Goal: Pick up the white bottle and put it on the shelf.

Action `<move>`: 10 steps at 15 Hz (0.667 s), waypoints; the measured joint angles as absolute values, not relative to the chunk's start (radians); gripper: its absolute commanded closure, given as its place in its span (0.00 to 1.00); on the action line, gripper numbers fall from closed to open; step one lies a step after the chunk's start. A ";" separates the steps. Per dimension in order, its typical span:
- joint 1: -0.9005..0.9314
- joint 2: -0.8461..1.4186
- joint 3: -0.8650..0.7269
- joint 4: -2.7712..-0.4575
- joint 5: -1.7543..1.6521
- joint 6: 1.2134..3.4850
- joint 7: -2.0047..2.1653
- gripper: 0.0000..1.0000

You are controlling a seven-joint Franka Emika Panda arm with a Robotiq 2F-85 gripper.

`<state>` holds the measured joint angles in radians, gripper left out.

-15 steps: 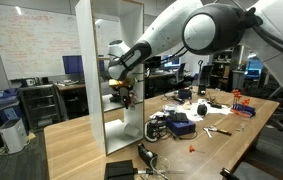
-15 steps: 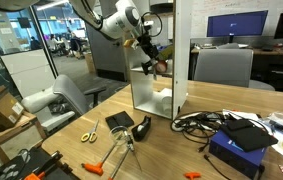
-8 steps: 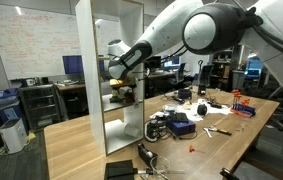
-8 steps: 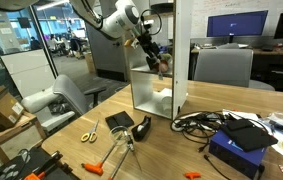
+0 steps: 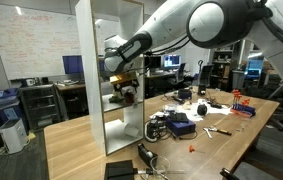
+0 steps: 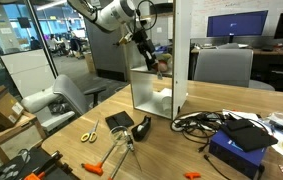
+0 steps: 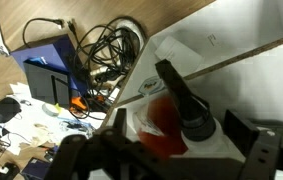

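Note:
The tall white shelf [image 5: 86,60] stands on the wooden table and shows in both exterior views [image 6: 181,60]. My gripper [image 5: 119,80] reaches into a middle compartment [image 6: 144,45]. In the wrist view my gripper [image 7: 169,152] is open, its fingers wide apart on either side of the white bottle [image 7: 206,145]. The bottle has a dark-looking top and a red label and stands on the white shelf board [image 7: 251,60]. In the exterior views the bottle is a small white and red shape just under my gripper [image 5: 124,97] [image 6: 153,64].
A blue box [image 6: 241,140] and tangled black cables [image 6: 196,122] lie on the table beside the shelf, and both show in the wrist view [image 7: 51,70]. Orange-handled tools [image 6: 91,135] and a black object [image 6: 121,120] lie near the table's front. Office chairs stand behind.
My gripper has risen a little inside the compartment; the bottle stays low on the shelf board.

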<state>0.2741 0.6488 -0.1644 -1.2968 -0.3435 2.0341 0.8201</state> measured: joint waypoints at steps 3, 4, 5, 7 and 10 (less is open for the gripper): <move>0.267 0.638 -0.147 -1.304 -0.338 2.013 0.805 0.00; 0.263 0.635 -0.141 -1.306 -0.334 2.011 0.801 0.00; 0.258 0.631 -0.133 -1.307 -0.324 2.006 0.793 0.00; 0.246 0.617 -0.112 -1.306 -0.285 1.980 0.773 0.00; 0.221 0.546 -0.073 -1.294 -0.200 1.916 0.704 0.00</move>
